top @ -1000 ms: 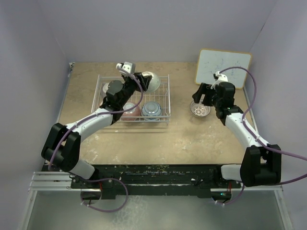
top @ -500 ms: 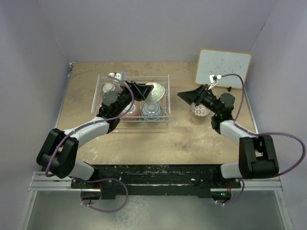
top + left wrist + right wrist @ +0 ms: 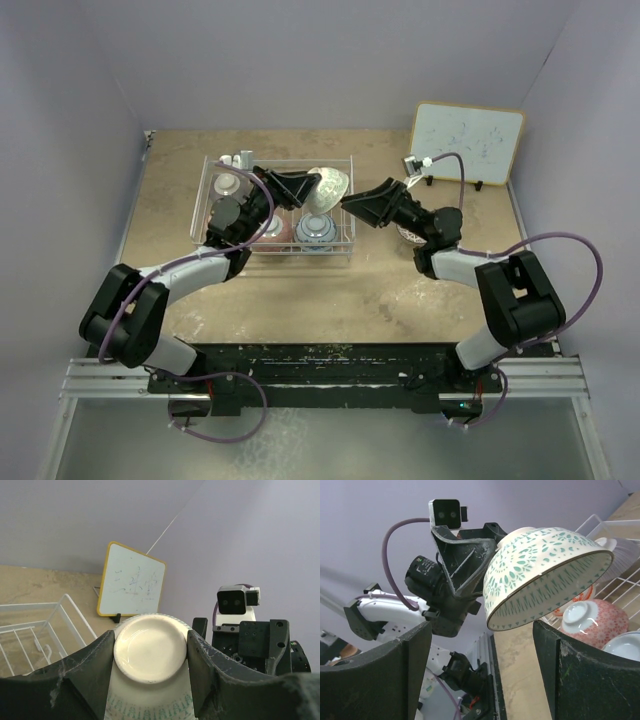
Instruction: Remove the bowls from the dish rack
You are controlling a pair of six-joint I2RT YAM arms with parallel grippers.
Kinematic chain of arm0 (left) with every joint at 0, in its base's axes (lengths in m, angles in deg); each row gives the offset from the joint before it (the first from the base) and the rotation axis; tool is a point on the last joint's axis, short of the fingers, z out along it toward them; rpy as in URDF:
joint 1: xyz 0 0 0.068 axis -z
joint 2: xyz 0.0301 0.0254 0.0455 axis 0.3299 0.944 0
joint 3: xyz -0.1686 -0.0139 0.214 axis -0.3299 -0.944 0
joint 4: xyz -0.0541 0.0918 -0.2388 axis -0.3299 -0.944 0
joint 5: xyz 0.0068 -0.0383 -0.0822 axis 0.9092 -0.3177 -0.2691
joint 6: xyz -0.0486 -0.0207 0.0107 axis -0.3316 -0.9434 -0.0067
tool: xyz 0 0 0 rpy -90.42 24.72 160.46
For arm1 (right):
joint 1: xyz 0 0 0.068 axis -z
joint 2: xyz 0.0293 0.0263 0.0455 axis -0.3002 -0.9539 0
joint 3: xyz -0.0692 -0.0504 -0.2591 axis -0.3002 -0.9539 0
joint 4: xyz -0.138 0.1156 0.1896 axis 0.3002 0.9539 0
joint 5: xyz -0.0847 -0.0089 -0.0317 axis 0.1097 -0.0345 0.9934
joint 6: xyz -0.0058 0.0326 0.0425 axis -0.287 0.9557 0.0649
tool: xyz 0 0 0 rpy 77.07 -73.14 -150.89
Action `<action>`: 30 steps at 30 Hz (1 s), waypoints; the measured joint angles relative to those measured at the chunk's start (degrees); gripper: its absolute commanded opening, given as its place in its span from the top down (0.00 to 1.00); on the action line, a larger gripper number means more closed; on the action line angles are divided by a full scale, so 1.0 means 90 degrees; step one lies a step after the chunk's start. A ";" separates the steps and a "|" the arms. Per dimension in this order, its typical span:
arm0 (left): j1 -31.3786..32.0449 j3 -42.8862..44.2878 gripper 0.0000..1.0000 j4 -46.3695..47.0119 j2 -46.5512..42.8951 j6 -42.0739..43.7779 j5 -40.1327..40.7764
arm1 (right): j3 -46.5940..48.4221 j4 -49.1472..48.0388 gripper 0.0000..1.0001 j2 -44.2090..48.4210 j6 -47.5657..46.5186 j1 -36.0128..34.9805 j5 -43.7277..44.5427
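Green-patterned bowl (image 3: 545, 575) is clamped by its foot in the left gripper (image 3: 150, 652), the dish rack (image 3: 347, 222) below; the right gripper (image 3: 481, 625) is spread just short. Released early, it could be dropped.

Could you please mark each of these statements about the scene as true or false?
1. The left gripper holds a green-patterned bowl by its foot. True.
2. The right gripper is shut on that bowl. False: its jaws stand open, closed on nothing.
3. The dish rack is empty. False: a pinkish bowl and a blue bowl, at least, lie in it.
4. A whiteboard stands at the table's far right corner. True.
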 measured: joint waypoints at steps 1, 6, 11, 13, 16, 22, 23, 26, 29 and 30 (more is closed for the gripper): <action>0.0000 0.0000 1.00 0.0005 0.0012 -0.0039 -0.0012 | 0.0015 -0.0083 0.18 -0.0070 0.0044 -0.0053 0.0036; 0.0049 0.0000 1.00 0.0010 0.0022 -0.0138 -0.0087 | 0.0075 -0.0245 0.21 -0.0279 0.0243 -0.0155 0.0121; 0.0182 0.0000 1.00 0.0015 0.0036 -0.0172 -0.0148 | 0.0211 -0.0362 0.35 -0.0381 0.0311 -0.0287 0.0197; 0.0253 0.0000 1.00 0.0015 0.0051 -0.0177 -0.0141 | 0.0279 -0.0393 0.46 -0.0464 0.0362 -0.0359 0.0248; 0.0335 0.0000 1.00 0.0015 0.0061 -0.0175 -0.0134 | 0.0372 -0.0386 0.66 -0.0580 0.0408 -0.0464 0.0308; 0.0408 0.0000 0.99 0.0046 0.0061 -0.0155 0.0036 | 0.0410 -0.0398 0.72 -0.0629 0.0500 -0.0607 0.0474; 0.0410 0.0000 0.99 0.0058 0.0061 -0.0153 0.0070 | 0.0413 -0.0401 0.70 -0.0629 0.0505 -0.0610 0.0481; 0.0423 -0.0010 1.00 0.0100 0.0061 -0.0151 0.0228 | 0.0413 -0.0398 0.69 -0.0612 0.0476 -0.0614 0.0495; 0.0423 -0.0153 1.00 0.0238 0.0015 -0.0151 0.0440 | 0.0410 -0.0393 0.72 -0.0546 0.0427 -0.0617 0.0525; 0.0423 -0.0211 1.00 0.0272 -0.0019 -0.0151 0.0503 | 0.0410 -0.0384 0.75 -0.0539 0.0410 -0.0617 0.0529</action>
